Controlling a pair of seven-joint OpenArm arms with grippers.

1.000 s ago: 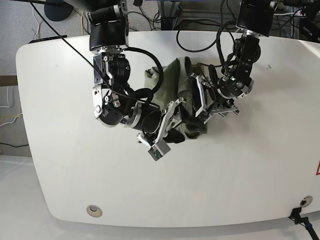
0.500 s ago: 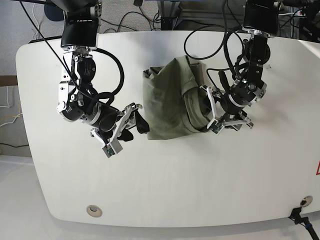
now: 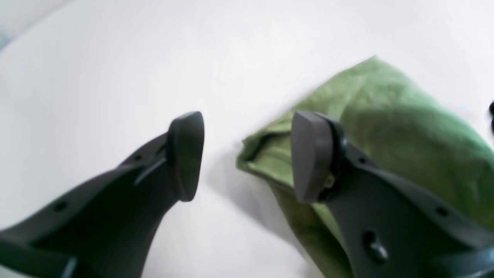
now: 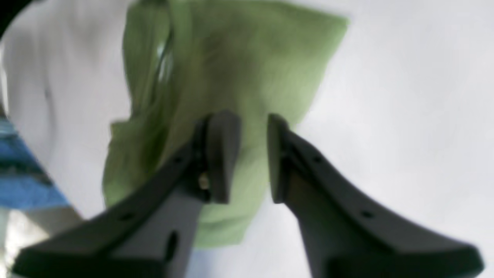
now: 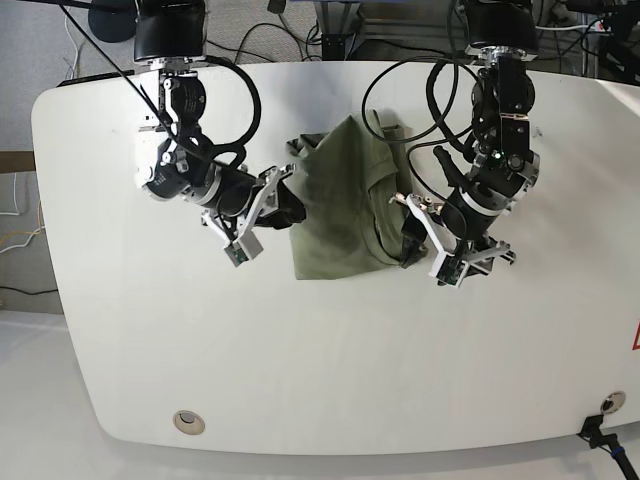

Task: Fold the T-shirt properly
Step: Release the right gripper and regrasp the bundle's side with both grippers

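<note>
One olive-green, soft, wrinkled cotton T-shirt (image 5: 345, 200) lies bunched in a rough folded block on the smooth white rounded table (image 5: 330, 370), toward its far middle. Its near edge runs fairly straight; the far edge is lumpy, with a loose flap at the far corner.

Dark plastic, curved fingers make up the left gripper (image 3: 247, 154), its jaws parted and holding nothing, one pad over bare table and the other over the shirt's folded corner. The right gripper (image 4: 252, 154) hovers at the shirt's opposite side, its jaws a narrow gap apart with no cloth between them. Wide bare tabletop surrounds the garment on all near sides.
</note>
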